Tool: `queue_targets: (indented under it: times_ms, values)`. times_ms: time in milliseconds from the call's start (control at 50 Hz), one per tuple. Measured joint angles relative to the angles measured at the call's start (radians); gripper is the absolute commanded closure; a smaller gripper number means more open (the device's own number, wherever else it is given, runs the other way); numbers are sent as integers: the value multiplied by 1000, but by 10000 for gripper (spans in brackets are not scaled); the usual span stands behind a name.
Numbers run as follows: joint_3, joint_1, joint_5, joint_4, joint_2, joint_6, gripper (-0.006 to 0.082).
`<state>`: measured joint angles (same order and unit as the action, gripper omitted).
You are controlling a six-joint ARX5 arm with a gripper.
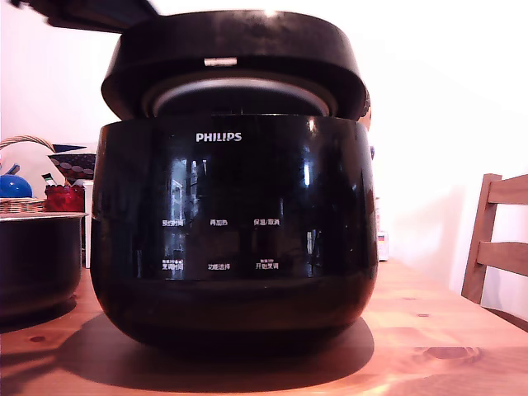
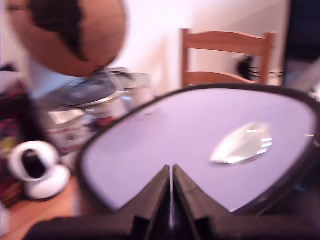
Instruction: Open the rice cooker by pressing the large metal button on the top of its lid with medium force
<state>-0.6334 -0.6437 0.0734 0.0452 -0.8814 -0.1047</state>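
From my wrist camera the gripper (image 2: 171, 172) sits nearest, its two dark fingers pressed together with only a hairline between them and nothing held; just past it the lid (image 2: 200, 135) spreads wide, glossy and pale with reflection, a silvery button (image 2: 242, 145) on its top; beyond that I see a wooden chair (image 2: 225, 55) and blurred clutter. In the exterior view the rice cooker (image 1: 235, 239) stands mid-counter (image 1: 429, 346), filling the frame, its lid popped ajar above the body; a dark pot (image 1: 37, 260) sits at the exterior view's left.
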Motion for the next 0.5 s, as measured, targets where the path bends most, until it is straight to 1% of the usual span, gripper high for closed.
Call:
queue_targets:
  times_ms: [240, 500]
  values:
    - [0, 75, -16, -2, 53, 0, 788]
    - [0, 126, -31, -31, 115, 0, 788]
